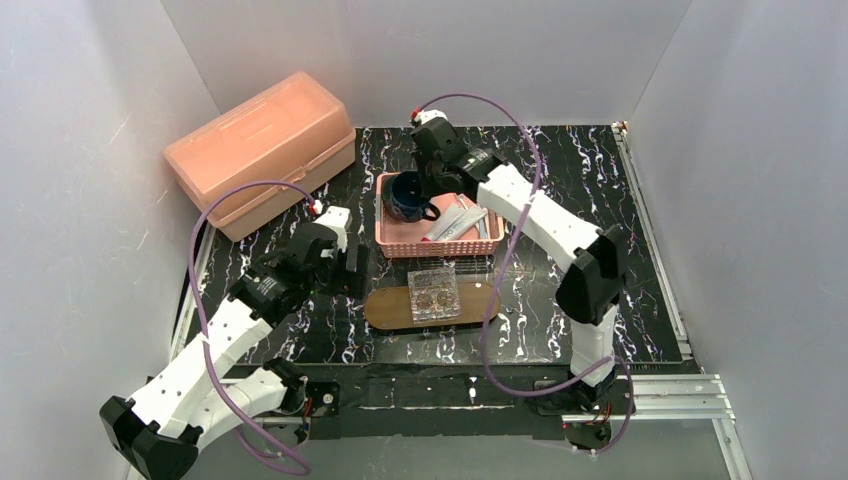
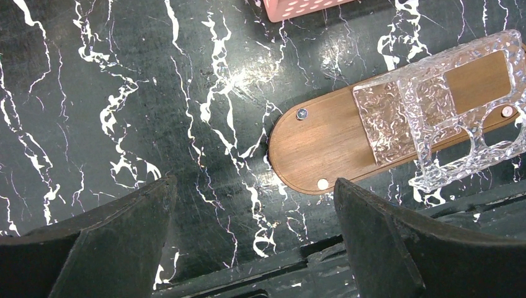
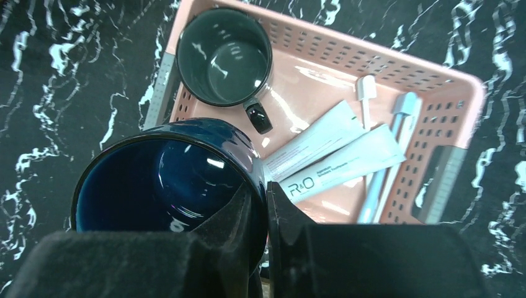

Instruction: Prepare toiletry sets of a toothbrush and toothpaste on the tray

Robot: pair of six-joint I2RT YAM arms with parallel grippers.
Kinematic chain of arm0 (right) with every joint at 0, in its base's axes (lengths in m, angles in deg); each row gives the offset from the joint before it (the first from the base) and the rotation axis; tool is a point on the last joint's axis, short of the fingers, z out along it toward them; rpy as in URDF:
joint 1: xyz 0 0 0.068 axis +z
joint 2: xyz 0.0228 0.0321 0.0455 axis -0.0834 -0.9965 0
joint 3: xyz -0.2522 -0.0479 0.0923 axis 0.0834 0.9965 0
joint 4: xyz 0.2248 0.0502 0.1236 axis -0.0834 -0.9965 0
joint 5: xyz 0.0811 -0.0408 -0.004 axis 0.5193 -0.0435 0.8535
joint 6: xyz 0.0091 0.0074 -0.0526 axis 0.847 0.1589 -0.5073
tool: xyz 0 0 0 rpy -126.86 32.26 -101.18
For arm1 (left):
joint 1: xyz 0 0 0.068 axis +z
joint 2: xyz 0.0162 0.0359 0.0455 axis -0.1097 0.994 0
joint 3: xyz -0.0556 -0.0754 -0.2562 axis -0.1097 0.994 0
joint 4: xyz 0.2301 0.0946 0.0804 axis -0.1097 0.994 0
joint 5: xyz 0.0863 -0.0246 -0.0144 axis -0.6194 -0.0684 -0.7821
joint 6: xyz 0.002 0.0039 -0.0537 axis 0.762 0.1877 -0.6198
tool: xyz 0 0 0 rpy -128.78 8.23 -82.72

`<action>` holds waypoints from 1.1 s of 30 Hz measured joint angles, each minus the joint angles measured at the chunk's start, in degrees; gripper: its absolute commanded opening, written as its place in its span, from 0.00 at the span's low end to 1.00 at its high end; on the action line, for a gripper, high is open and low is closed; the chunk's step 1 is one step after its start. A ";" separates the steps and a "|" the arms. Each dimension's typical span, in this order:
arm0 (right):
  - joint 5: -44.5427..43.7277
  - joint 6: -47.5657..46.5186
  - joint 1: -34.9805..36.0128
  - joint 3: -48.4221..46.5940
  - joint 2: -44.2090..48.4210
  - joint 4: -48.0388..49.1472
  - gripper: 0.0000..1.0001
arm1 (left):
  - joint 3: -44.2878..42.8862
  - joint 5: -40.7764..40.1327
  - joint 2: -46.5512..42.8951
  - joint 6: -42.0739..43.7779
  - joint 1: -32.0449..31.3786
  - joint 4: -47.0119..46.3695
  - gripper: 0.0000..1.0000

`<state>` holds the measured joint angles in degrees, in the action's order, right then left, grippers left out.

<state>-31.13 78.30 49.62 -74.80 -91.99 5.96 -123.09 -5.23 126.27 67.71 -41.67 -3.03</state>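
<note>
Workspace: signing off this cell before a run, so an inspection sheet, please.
Surface: black white-veined marble tabletop.
Job's things: white toothpaste tubes and white toothbrushes lie in pink lattice basket; brown wooden oval tray holds none.
Clutter: clear square plastic box on tray; dark grey mug in basket.
Grippers: left fingers open, empty; right fingers clamp dark blue mug wall.
Cables: purple cables loop above tabletop.
Surroundings: white walls; orange lidded bin far left.

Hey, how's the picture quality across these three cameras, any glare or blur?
Top external: even light, the pink lidded box looks slightly washed out. Left wrist: tray sharp, clear box glinting, left fingers dark and soft. Right wrist: glare inside the grey mug and blue mug, right fingers blurred.
</note>
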 measured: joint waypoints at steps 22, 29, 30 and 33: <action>-6.25 -5.73 -0.22 26.62 31.26 -5.81 0.01 | 0.00 -0.02 0.90 0.02 0.00 0.00 0.98; -6.43 -4.63 -0.48 35.74 39.58 -6.88 0.01 | 0.00 -0.02 1.25 0.04 0.00 -0.02 0.98; -6.38 -4.26 -0.48 37.00 40.46 -7.15 0.01 | 0.00 -0.02 1.27 0.07 0.00 -0.02 0.98; -6.10 -3.10 -0.52 40.72 42.75 -7.67 0.01 | 0.00 -0.02 1.36 0.09 0.00 -0.02 0.98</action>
<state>-37.22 75.20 49.10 -34.08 -49.23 -1.71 -123.09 -5.25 127.62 67.79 -41.67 -3.05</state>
